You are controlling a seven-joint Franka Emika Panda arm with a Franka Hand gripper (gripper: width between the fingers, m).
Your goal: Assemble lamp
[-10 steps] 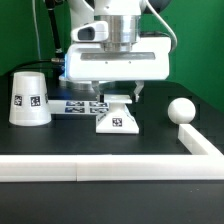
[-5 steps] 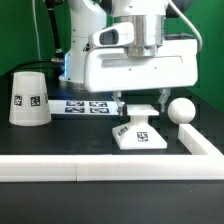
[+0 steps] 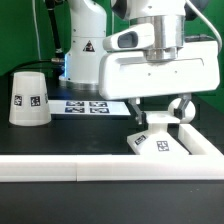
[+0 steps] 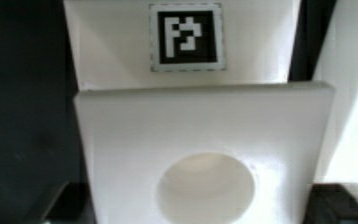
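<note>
Three white lamp pieces are showing on the black table (image 3: 70,140), and all the action is happening over at the exterior view's right. The gripper (image 3: 160,118) is hanging low there, its big white body filling the upper part of that side. The claw is clamping the base block (image 3: 160,144): its fingers (image 3: 141,112) are reaching down on either flank of the block, and in the wrist view the block is filling the whole space between them with no gap showing.

The base block is sitting down at table level in the corner formed by the white rail (image 3: 90,168), which is running along the front edge and turning back along the right. Whether the block is actually touching that rail, I cannot tell. In the wrist view its black-and-white tag (image 4: 186,38) is facing the camera on the sloping lower part, and an oval hollow (image 4: 206,188) is showing in the wide flat part.

The bulb (image 3: 188,108) is peeking out just behind the finger at the exterior view's right, partly hidden, very near the block. The shade (image 3: 28,98) is standing well apart at the exterior view's left, wide end down, with a tag facing us. Between the two, the marker board (image 3: 85,104) is lying flat at the foot of the robot column (image 3: 85,45).
</note>
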